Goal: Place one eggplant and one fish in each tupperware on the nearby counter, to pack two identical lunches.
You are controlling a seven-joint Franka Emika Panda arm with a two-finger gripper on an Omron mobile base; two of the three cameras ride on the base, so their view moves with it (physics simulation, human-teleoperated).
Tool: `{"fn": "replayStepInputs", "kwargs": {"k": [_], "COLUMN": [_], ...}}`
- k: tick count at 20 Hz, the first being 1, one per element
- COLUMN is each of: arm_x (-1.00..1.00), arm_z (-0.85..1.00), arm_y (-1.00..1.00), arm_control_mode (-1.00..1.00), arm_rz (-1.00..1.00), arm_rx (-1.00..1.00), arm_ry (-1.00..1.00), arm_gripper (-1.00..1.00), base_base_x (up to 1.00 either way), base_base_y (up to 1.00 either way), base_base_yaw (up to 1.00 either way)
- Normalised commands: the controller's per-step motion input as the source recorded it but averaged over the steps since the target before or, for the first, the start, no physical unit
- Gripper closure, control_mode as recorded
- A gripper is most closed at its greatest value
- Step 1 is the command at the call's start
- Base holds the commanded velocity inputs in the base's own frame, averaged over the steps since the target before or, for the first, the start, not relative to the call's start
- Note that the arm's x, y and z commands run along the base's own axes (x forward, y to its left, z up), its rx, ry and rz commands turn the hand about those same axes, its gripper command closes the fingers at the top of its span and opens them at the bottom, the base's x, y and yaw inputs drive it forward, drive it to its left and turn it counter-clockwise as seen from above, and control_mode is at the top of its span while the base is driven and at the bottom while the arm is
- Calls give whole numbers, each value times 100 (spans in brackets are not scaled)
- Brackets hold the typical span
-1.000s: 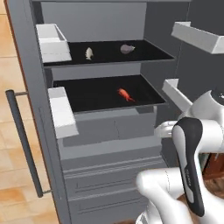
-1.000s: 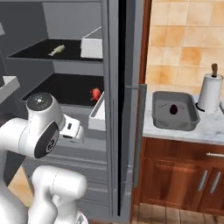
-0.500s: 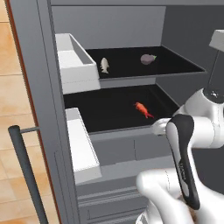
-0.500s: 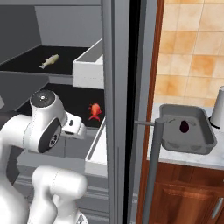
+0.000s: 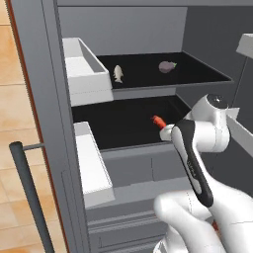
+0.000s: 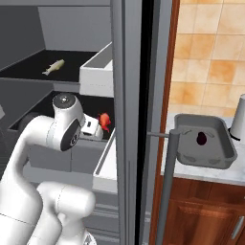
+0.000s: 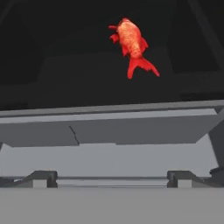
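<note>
- An open grey fridge [image 5: 133, 29] with two black shelves; the white robot arm reaches toward the lower shelf [image 5: 118, 129].
- The tool [image 7: 111, 177] has its two dark fingertips spread wide and holds nothing. It hangs just outside the lower shelf's front edge, pointed at the red-orange fish [image 7: 131, 43].
- That fish lies near the front right corner of the lower shelf, tail toward the tool, close to it.
- It looks small, light and probably slick. A sound grip would likely close across the thick middle of its body, not the thin tail or fins.
- On the upper shelf [image 5: 197, 74] a pale silvery fish [image 5: 118, 73] lies near the left edge and a small dark purple eggplant [image 5: 167, 66] sits toward the right, well apart from each other.
- The eggplant looks glossy, firm and rounded, so it may roll or slip; its widest part seems the place to hold.
- On the desk [image 6: 201, 173] right of the fridge stands a deep dark grey tupperware [image 6: 184, 148] with one dark purple eggplant [image 6: 201, 139] inside and no fish.
- Just beside its right edge stands a white paper-towel roll [image 6: 238, 123].
</note>
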Motion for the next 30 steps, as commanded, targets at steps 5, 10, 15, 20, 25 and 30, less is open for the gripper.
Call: {"fn": "replayStepInputs", "kwargs": {"k": [5, 10, 15, 20, 25, 30], "arm_x": [36, 44, 43, 39, 44, 52], "arm_z": [-44, -21, 0, 16, 0, -15], "arm_y": [-4, -13, -10, -9, -4, 0], "arm_control_mode": [-100, -100, -100, -100, -100, -100], "arm_rz": [-4, -2, 0, 0, 0, 0], "arm_rx": [-1, 0, 0, 0, 0, 0], "arm_ry": [-15, -14, 0, 1, 1, 0], "arm_gripper": [-100, -100, -100, -100, -100, -100], "base_base_x": [0, 0, 0, 0, 0, 0], "base_base_y": [0, 0, 0, 0, 0, 0], "base_base_yaw": [0, 0, 0, 0, 0, 0]}}
